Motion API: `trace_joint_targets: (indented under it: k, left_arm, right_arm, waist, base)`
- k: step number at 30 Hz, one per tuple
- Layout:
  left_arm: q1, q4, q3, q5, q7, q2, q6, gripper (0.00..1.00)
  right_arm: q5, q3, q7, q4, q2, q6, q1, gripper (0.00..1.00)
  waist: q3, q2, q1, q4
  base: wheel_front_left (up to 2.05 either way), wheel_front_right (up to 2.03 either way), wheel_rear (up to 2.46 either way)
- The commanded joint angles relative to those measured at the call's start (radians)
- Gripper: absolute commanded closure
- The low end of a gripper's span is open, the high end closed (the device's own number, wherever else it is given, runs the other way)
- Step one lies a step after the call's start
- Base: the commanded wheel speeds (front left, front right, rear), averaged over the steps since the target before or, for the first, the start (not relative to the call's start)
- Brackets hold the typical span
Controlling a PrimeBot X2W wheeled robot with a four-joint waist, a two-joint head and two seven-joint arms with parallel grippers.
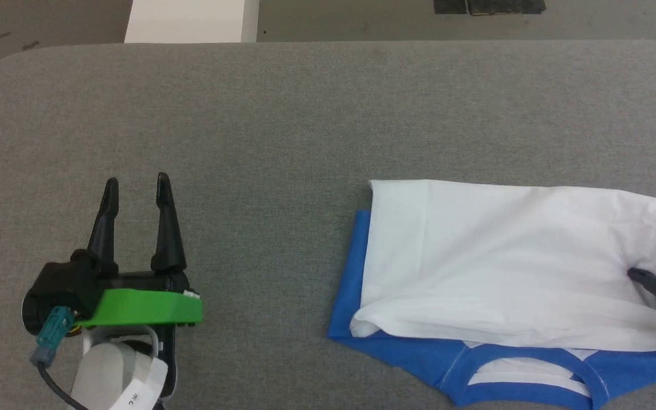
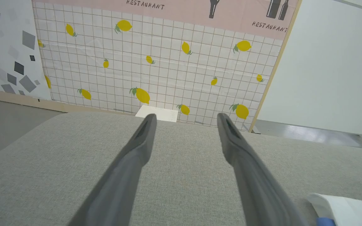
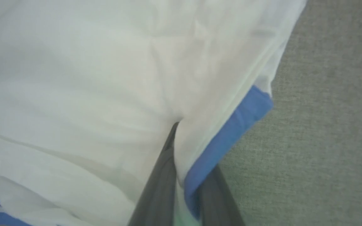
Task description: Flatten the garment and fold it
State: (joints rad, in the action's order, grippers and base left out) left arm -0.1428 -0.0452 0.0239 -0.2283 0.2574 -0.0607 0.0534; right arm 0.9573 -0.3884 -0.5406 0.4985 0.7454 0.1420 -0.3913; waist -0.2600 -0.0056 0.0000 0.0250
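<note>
1. Garment [image 1: 504,250]: you find it on the right half of the grey surface [image 1: 305,114], well back from the far edge. It runs out of the head view to the right and below.
2. Its white body is folded over itself. A blue sleeve [image 1: 348,285] peeks out on the side toward the surface's middle, and the blue collar [image 1: 533,370] lies on the side nearest you.
3. Your right gripper [image 1: 638,276] reaches in from the right, its dark finger pointing toward the middle of the surface, with the pale wrist behind it.
4. Check the right wrist view: the fingers [image 3: 160,182] are pinched together on the garment's right end, with white cloth and a strip of blue sleeve caught between them. Grey surface shows just beyond that end.
5. Your left gripper [image 1: 137,183] sits over the left half of the surface, well apart from the garment, with its fingers pointing toward the far edge.
6. Its jaws are spread wide with nothing between them. A green bracket [image 1: 140,307] sits at the wrist, with the pale forearm [image 1: 106,370] below.
7. In the left wrist view the two fingers stretch high over the surface toward its far edge, facing a lemon-patterned wall [image 2: 168,62]. A corner of the garment shows at the lower right.
</note>
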Motion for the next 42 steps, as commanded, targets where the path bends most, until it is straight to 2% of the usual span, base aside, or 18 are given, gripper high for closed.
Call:
trace_joint_targets:
  k: [1,7,14,19,24,32,42]
  left_arm:
    - [0.011,0.002,0.005,0.008,0.004,0.005,0.007,0.0]
    - [0.021,0.015,0.013,0.006,0.004,0.007,0.008,0.0]
    - [0.029,0.024,0.013,0.004,0.004,0.008,0.014,0.0]
    - [0.03,0.029,0.011,0.002,0.004,0.009,0.017,0.0]
    - [0.031,0.033,0.009,-0.003,0.004,0.009,0.02,0.0]
    - [0.025,0.031,0.002,-0.012,0.004,0.01,0.019,0.0]
    - [0.009,0.036,-0.023,-0.033,0.004,0.01,0.009,0.0]
  right_arm:
    - [-0.027,-0.005,-0.005,0.022,0.001,-0.011,-0.003,1.0]
    - [-0.128,-0.041,-0.079,-0.069,0.013,-0.011,-0.037,1.0]
    - [-0.194,-0.046,-0.257,-0.302,0.024,-0.011,-0.045,1.0]
    - [-0.228,-0.04,-0.343,-0.458,-0.01,-0.011,-0.034,1.0]
    - [-0.259,-0.077,-0.386,-0.556,-0.081,-0.011,-0.04,1.0]
    - [-0.281,-0.167,-0.375,-0.541,-0.21,-0.011,-0.097,1.0]
    - [-0.295,-0.305,-0.319,-0.417,-0.336,-0.011,-0.205,1.0]
  waist:
    - [0.004,0.0056,0.0,0.003]
    - [0.027,0.0056,0.0,0.011]
    - [0.055,0.0056,0.0,0.01]
    - [0.067,0.0056,0.0,0.002]
    - [0.07,0.0056,0.0,-0.009]
    - [0.052,0.0056,0.0,-0.028]
    - [0.022,0.0056,0.0,-0.057]
  base:
    - [0.0,0.0,0.0]
    - [0.0,0.0,0.0]
    - [0.0,0.0,0.0]
    - [0.0,0.0,0.0]
    - [0.0,0.0,0.0]
    - [0.0,0.0,0.0]
    - [0.0,0.0,0.0]
